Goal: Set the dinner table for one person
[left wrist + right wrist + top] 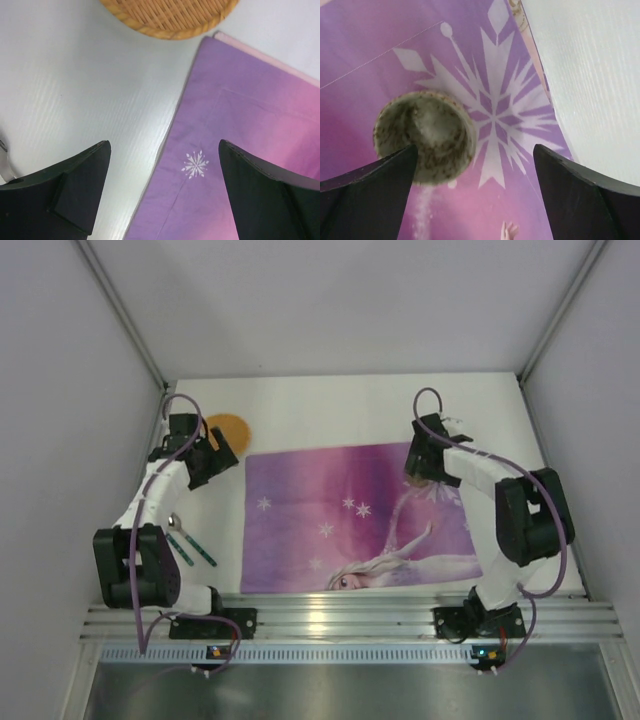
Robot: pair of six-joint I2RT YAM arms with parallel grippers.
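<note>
The white dinner table [330,405] carries a purple placemat [350,515] printed with a cartoon girl. A woven orange plate [232,427] lies at the mat's far left corner and also shows in the left wrist view [170,17]. My left gripper [212,458] is open and empty above the mat's left edge [165,190]. A speckled beige cup [425,137] stands upright on the mat beside a large snowflake print. My right gripper [422,465] is open and empty above it [475,195], with the cup close to its left finger. The cup is partly hidden in the top view.
A spoon [175,523] and another teal-handled utensil [195,548] lie on the table left of the mat, by the left arm. Grey walls close in the table on both sides and at the back. A metal rail [350,615] runs along the near edge.
</note>
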